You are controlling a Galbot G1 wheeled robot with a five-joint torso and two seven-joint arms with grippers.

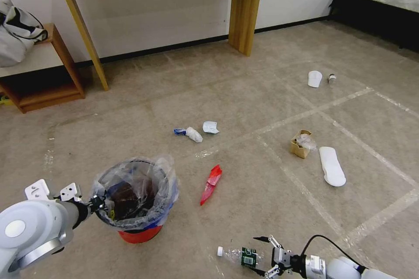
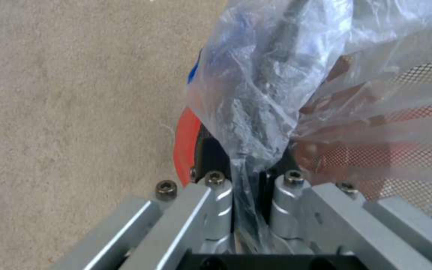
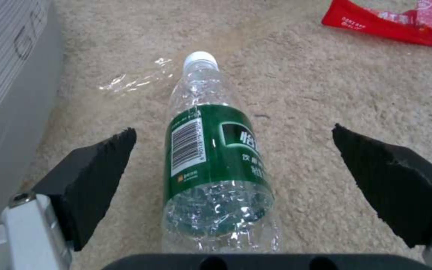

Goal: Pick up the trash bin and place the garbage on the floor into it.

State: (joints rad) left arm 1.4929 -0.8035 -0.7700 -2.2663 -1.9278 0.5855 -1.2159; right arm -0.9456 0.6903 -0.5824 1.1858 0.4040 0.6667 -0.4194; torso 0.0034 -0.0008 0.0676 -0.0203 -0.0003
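Floor (image 1: 244, 96): beige carpet with pale tape lines, carrying everything below.

Trash bin (image 1: 139, 231): red, lined with a crinkled clear bag, standing on the floor directly at the tip of my left pincer (image 1: 97, 204). Left pincer is clenched on the bin's rim and bag; in the left wrist view the plastic is pinched between the closed fingers (image 2: 216, 195).

Slipper (image 1: 331, 165): white, flat, well beyond my right pincer (image 1: 265, 256), with a brown paper bag (image 1: 300, 144) just beside it.

Bottle (image 1: 238, 256): clear with a green label, lying on its side, its base between the spread pads (image 3: 101, 176) of my right pincer, cap pointing away. Right pincer is released, pads apart on either side, not touching the bottle.

Red wrapper (image 1: 211, 184): ahead of the right pincer, between it and the bin.

White crumpled papers (image 1: 194, 133): farther ahead, past the wrapper.
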